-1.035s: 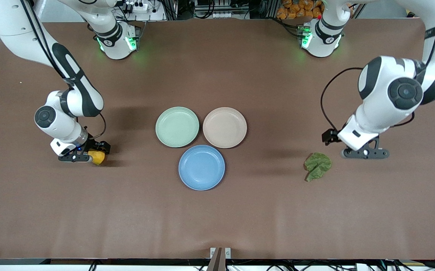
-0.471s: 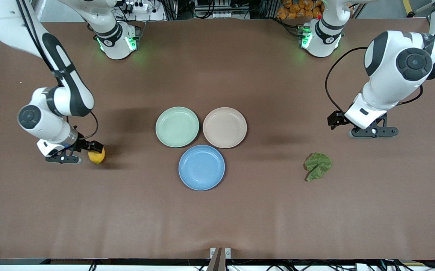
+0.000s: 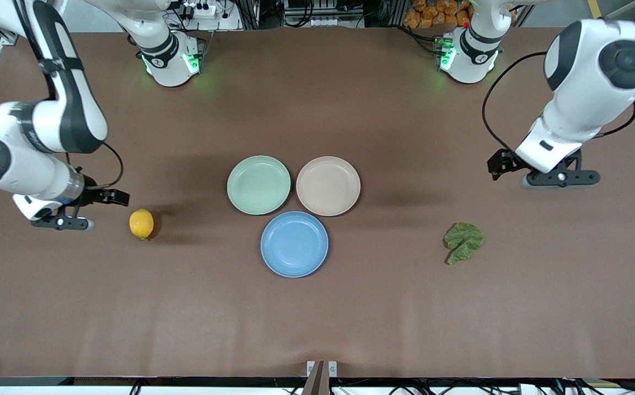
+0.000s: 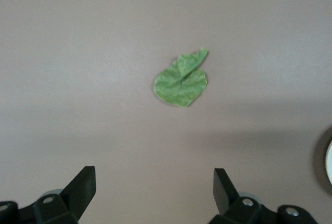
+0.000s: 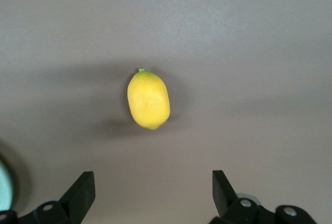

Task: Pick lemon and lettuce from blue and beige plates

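Note:
The yellow lemon (image 3: 141, 224) (image 5: 149, 99) lies on the brown table toward the right arm's end, apart from all plates. My right gripper (image 3: 62, 223) (image 5: 153, 185) hangs open and empty over the bare table beside it. The wrinkled green lettuce (image 3: 464, 241) (image 4: 181, 81) lies flat on the table toward the left arm's end. My left gripper (image 3: 561, 178) (image 4: 154, 182) is open and empty over the bare table near the leaf. The blue plate (image 3: 294, 244) and the beige plate (image 3: 328, 186) sit empty at mid-table, the blue one nearer to the front camera.
A pale mint green plate (image 3: 258, 184) sits empty beside the beige plate, touching distance from the blue one. The two arm bases (image 3: 172, 60) (image 3: 468, 55) stand at the table's back edge. Brown cloth covers the whole table.
My right gripper let go of the lemon and rose away toward its end of the table; the lemon stayed put. My left gripper lifted and drew away from the lettuce.

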